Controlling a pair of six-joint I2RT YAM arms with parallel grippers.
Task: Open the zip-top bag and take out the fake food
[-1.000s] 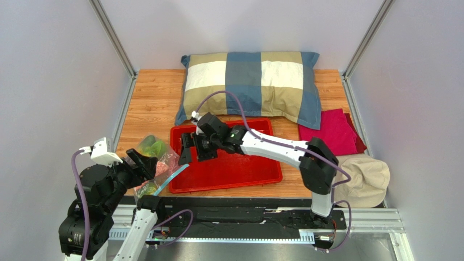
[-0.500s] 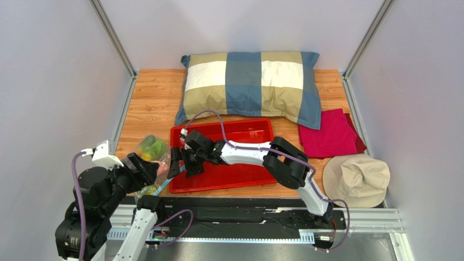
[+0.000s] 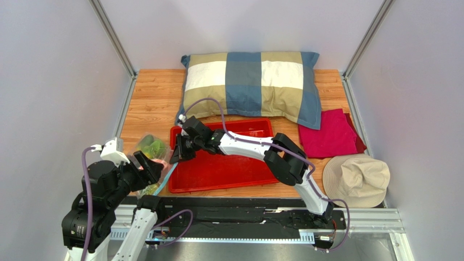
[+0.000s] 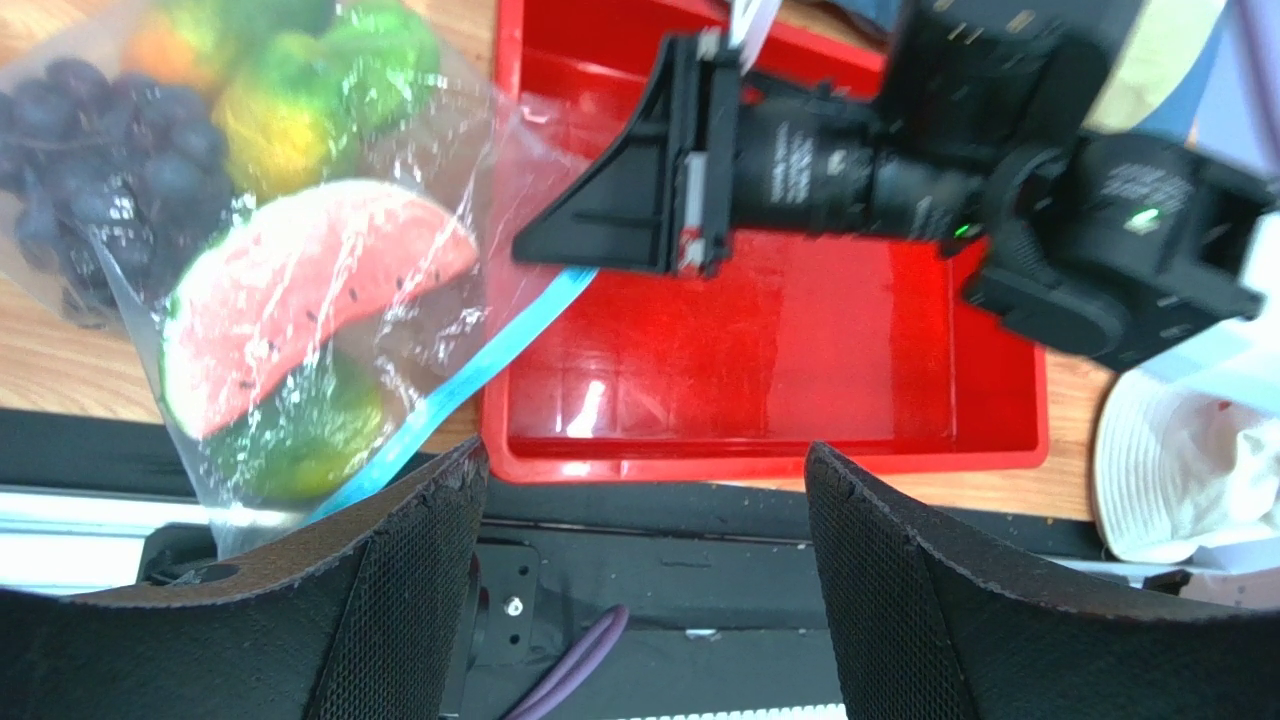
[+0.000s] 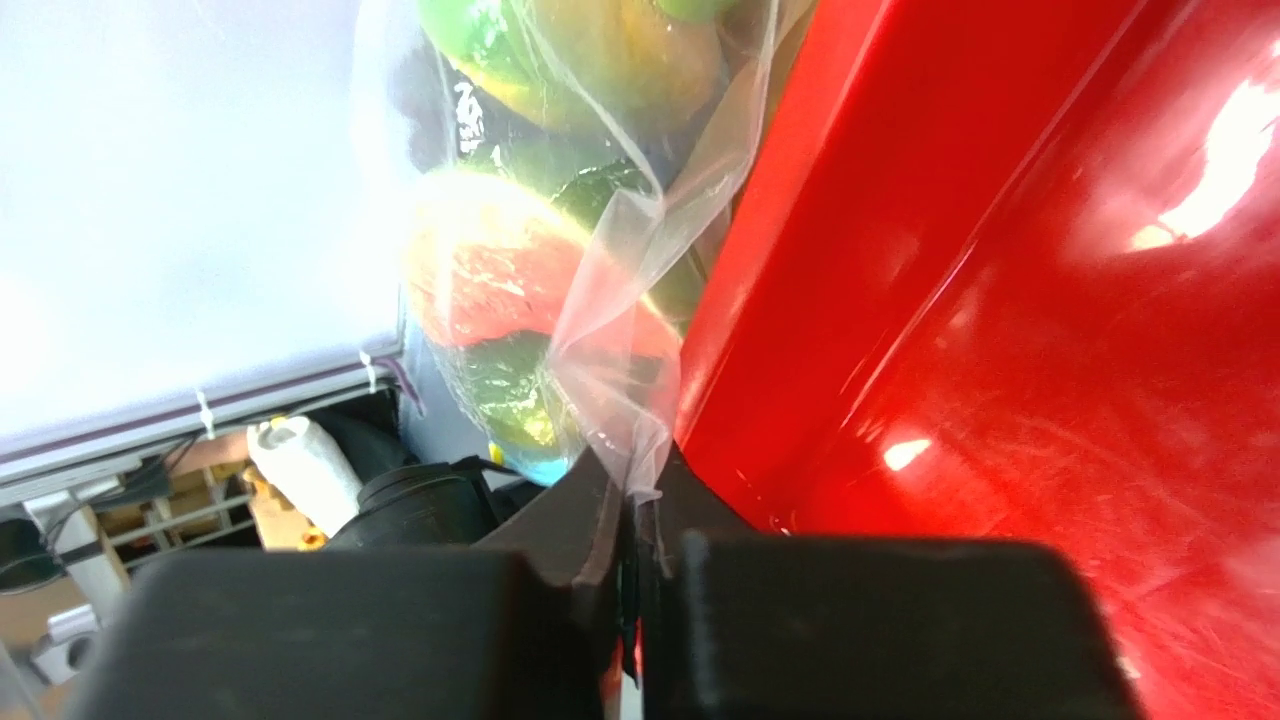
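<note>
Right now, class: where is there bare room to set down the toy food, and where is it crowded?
Free: the red tray floor right of the right pincer; bare wooden table between zip-top bag and pillow. Crowded: the near-left corner, where the right pincer pinches the bag beside the open left pincer; hat and red cloth fill the right side.

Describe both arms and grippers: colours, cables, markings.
Both arms mix white link shells with black joint housings: left arm, right arm. A pale purple cable loops over the right arm; a similar one runs on the left. The left gripper has broad black fingers with a fine dimpled texture. The right gripper is black and wedge-shaped, with a small green light behind it.
</note>
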